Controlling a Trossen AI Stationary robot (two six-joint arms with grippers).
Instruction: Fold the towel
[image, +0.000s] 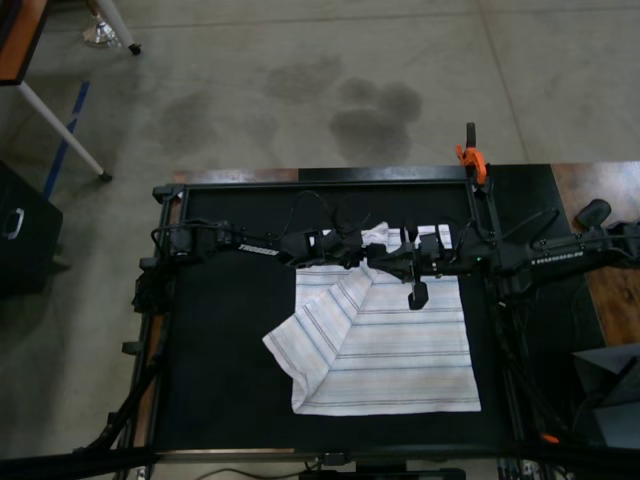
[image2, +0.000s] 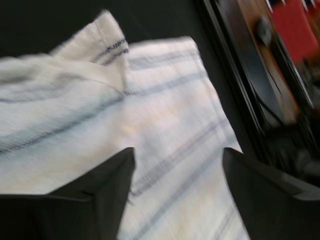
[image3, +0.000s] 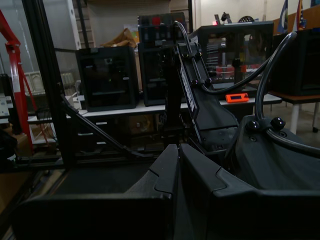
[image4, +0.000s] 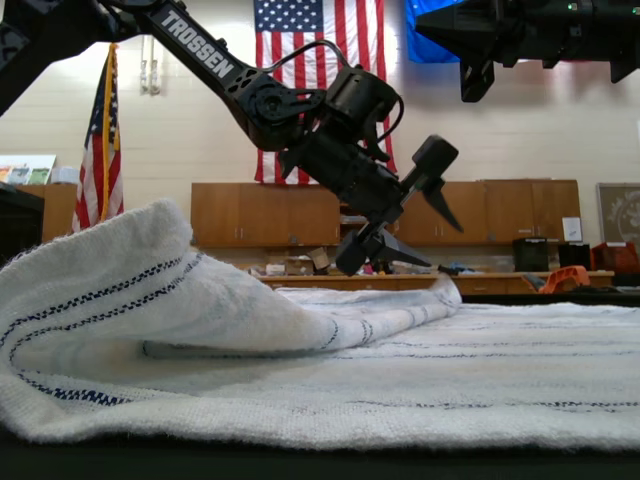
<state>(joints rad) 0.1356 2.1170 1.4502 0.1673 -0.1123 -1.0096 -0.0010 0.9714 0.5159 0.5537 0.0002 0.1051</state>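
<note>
**A:** So where's everything at? Going left to right in the top view, the left gripper (image: 352, 258) sits over the far edge of the towel (image: 400, 350), fingers spread wide with nothing between them. In its wrist view the striped cloth lies right below and ahead of the fingertips (image2: 112, 175), with a turned-over corner just past them.

**B:** Yeah, and the right gripper (image: 418, 292) is just beside it, hanging above the same far edge. Its fingers look pressed together in the right wrist view, and it's holding nothing.

**A:** The towel lies flat on the black worktop (image: 220, 330), with one side flap already folded in diagonally. The towel runs from the far edge, under both grippers, toward the near side.

**B:** So the bulk of the towel is below and toward the near side of both. I'd guess the left one is closer to that loose flap, so it's the likelier one to grab next.
</note>
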